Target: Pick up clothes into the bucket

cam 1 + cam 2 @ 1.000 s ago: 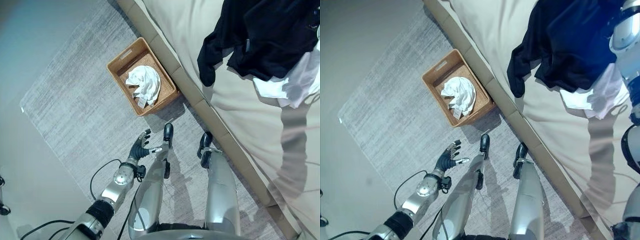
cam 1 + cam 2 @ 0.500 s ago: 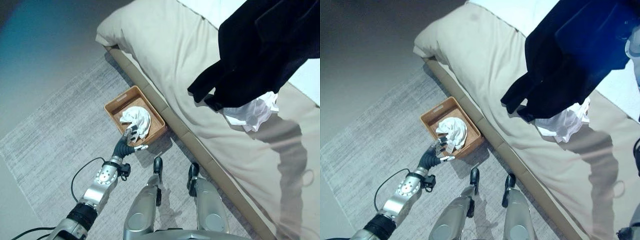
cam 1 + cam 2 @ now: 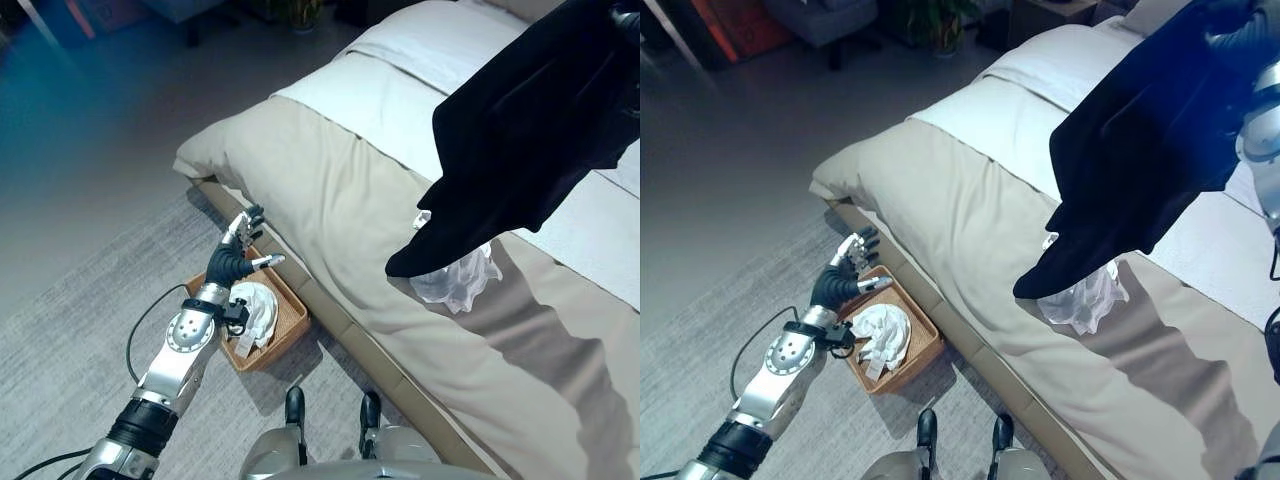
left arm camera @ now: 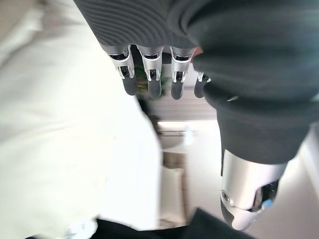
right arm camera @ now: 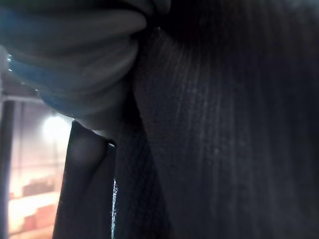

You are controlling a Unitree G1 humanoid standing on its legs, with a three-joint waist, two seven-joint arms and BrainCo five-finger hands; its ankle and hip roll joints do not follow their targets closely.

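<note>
A large dark navy garment (image 3: 1150, 150) hangs crumpled at upper right above the beige bed (image 3: 330, 220), right hand's grip unreadable. Left hand (image 3: 232, 262), fingers relaxed apart, hovers over the woven brown basket (image 3: 925, 345) holding white cloth (image 3: 882, 335).

Dark garment (image 3: 1140, 160): large, navy-black, lifted off the bed, hanging in loose folds with one narrow end drooping lowest. White garment (image 3: 1085, 295): thin, crumpled in a small heap on the beige cover, just under that drooping end. Basket (image 3: 925, 350): shallow, woven, tan, rectangular, on the grey rug against the bed's side. White cloth (image 3: 883, 335): bunched up inside the basket.
</note>
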